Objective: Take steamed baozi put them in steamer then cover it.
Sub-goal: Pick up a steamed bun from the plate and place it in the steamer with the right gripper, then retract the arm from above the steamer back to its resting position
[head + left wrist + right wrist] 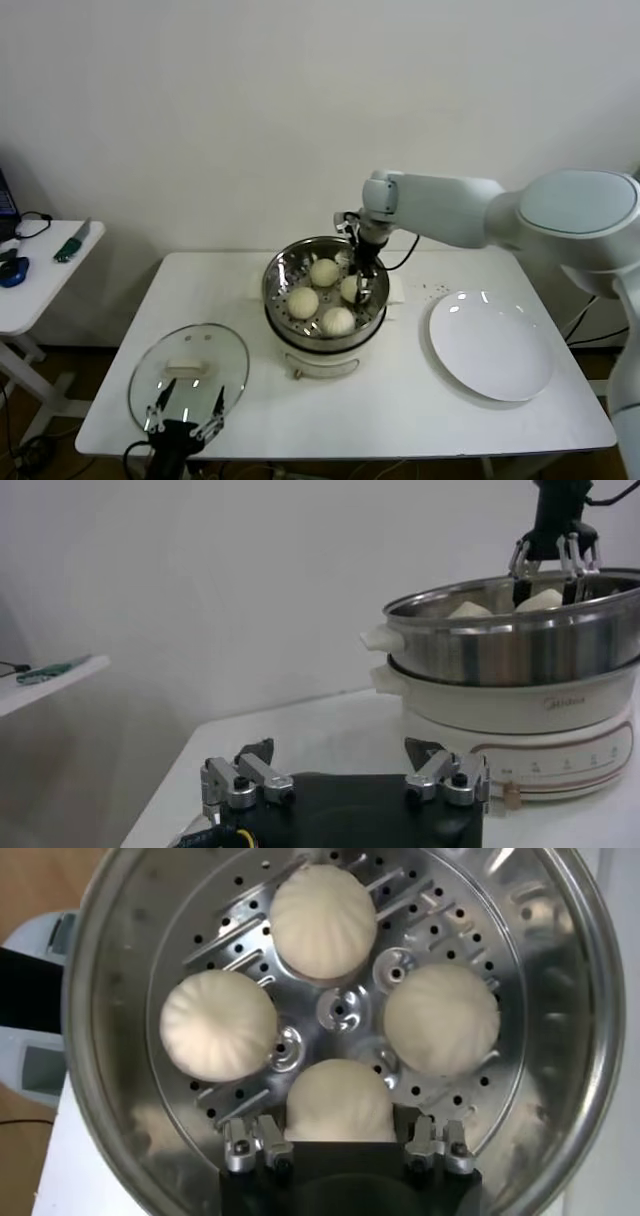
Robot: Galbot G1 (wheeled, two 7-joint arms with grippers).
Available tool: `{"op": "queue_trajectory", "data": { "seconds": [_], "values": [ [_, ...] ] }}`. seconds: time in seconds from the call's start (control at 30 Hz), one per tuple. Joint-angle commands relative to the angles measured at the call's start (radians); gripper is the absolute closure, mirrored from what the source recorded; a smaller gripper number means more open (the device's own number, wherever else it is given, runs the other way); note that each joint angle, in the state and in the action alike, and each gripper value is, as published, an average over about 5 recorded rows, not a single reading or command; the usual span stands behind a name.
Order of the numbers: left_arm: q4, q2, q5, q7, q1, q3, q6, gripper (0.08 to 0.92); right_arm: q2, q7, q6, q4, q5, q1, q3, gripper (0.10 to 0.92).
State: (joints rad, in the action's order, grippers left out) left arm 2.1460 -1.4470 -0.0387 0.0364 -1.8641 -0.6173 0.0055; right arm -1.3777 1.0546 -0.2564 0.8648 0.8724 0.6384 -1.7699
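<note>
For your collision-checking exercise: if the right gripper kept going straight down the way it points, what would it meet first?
Most likely the pale round steamed bun lying between its fingers, then the perforated floor of the shiny steel steamer pot. The right gripper points down into it.

White glossy arm [450,215], black cabled wrist [362,255]

White table [400,400]: steamer [325,340], glass lid [188,375], white plate [490,345].

Even, soft indoor light; glare on the steamer [560,998] wall and plate [490,345]; faint shadows; slightly hazy wrist views.
</note>
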Motion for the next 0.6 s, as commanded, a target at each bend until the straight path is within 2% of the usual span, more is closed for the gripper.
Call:
{"op": "queue_trajectory", "data": {
  "seconds": [0.03,0.17,0.37,0.6],
  "values": [
    [-0.002,0.003,-0.001,0.000,0.002,0.000,0.001,0.177,-0.005,-0.005,0.001,-0.025,-0.028,-0.023,0.011,0.338],
    [-0.003,0.004,-0.001,0.000,0.002,0.000,0.000,0.177,0.001,-0.004,-0.008,-0.009,-0.024,-0.020,0.018,0.316],
    [-0.002,0.003,-0.001,-0.001,0.002,-0.001,0.000,0.177,0.016,0.019,-0.011,0.017,-0.023,0.004,0.026,0.212],
    [-0.003,0.003,-0.002,-0.006,0.004,-0.004,0.000,0.177,0.111,0.049,-0.001,0.094,-0.014,0.103,0.070,0.203]
  ]
}}
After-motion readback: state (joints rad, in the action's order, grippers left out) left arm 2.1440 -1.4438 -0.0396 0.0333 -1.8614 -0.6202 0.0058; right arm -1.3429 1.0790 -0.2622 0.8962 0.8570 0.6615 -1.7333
